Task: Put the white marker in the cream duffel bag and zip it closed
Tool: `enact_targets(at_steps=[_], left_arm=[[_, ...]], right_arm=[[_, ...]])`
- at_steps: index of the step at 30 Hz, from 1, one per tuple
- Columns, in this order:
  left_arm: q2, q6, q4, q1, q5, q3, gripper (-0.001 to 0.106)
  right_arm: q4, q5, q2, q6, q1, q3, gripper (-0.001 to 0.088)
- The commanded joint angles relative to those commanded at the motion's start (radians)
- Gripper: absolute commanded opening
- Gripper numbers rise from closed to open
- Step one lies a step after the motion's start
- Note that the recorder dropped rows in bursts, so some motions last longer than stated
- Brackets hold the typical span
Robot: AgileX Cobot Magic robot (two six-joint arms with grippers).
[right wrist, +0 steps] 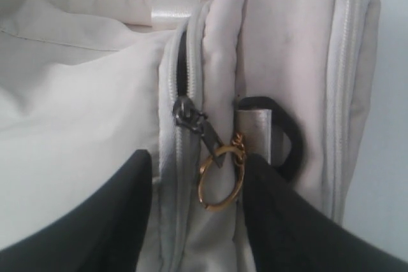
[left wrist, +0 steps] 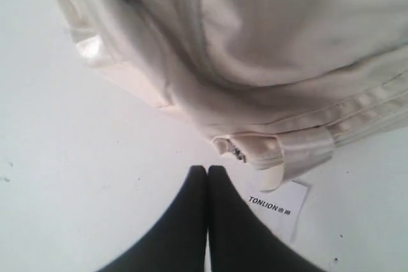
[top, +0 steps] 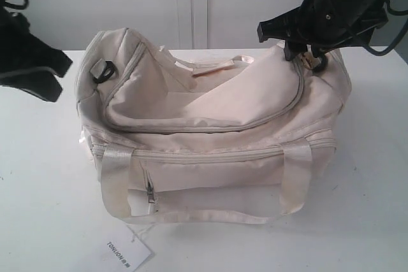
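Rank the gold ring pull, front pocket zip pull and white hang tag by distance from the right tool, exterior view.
1. gold ring pull: at the right tool, top right end of the cream duffel bag.
2. front pocket zip pull: front face, lower left.
3. white hang tag: on the table in front of the bag, farthest.

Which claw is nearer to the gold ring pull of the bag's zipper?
Right. The right claw has the gold ring pull between its open fingers, at one end of the bag; the left claw is up off the left side of the bag, far from it.
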Motion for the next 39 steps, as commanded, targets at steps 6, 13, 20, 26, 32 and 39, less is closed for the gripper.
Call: enact_targets(at_steps=[6, 13, 20, 26, 32, 39], left_arm=[[-0.006, 0.0, 0.055, 0.045, -0.005, 0.0, 0.0], [-0.006, 0.0, 0.053, 0.045, -0.015, 0.0, 0.0], [-0.039, 0.021, 0.074, 0.045, -0.039, 0.0, 0.0], [-0.206, 0.027, 0.078, 0.045, -0.152, 0.034, 0.0], [-0.419, 0.027, 0.078, 0.045, -0.261, 0.214, 0.0], [-0.726, 0.027, 0.085, 0.068, -0.393, 0.553, 0.0]], right_arm=[[0.0, -0.008, 0.0, 0.0, 0.0, 0.0, 0.0433], [0.0, -0.017, 0.0, 0.0, 0.0, 0.0, 0.0433], [0.0, -0.024, 0.0, 0.0, 0.0, 0.0, 0.0433], [0.0, -0.026, 0.0, 0.0, 0.0, 0.0, 0.0433], [0.0, -0.026, 0.0, 0.0, 0.0, 0.0, 0.0433], [0.0, -0.026, 0.0, 0.0, 0.0, 0.0, 0.0433]])
